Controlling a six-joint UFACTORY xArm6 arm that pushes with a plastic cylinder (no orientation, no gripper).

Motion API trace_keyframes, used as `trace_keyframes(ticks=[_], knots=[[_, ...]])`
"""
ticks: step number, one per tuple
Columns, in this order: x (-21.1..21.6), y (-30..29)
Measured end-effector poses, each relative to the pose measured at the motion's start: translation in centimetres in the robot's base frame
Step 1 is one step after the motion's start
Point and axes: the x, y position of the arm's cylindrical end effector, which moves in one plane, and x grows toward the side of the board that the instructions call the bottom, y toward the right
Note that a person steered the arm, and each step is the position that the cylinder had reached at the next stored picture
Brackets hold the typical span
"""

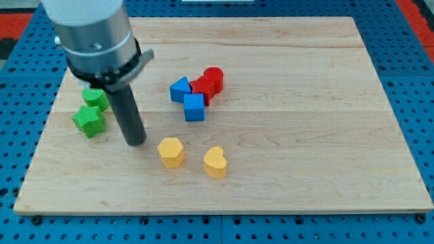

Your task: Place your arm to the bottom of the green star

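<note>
The green star [89, 120] lies at the view's left on the wooden board [305, 169]. A second green block [95, 99] touches it just above, partly hidden by the arm. My tip [135, 142] rests on the board just right of the green star and slightly lower, with a small gap between them. The dark rod rises from the tip to the grey arm body at the view's top left.
A yellow block [171, 152] and a yellow heart [215, 162] lie right of my tip. A cluster sits at centre: a blue triangle-like block [180, 89], a blue cube [194, 107], a red star-like block [202, 87] and a red cylinder [213, 78].
</note>
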Motion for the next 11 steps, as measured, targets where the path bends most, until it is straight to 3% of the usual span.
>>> trace_keyframes(ticks=[1,6,7,8,9,10,11], knots=[[1.4,4.4],[-1.4,3.8],[-4.3,3.9],[-3.3,1.9],[3.3,-1.4],[3.7,-8.7],[2.7,-9.2]])
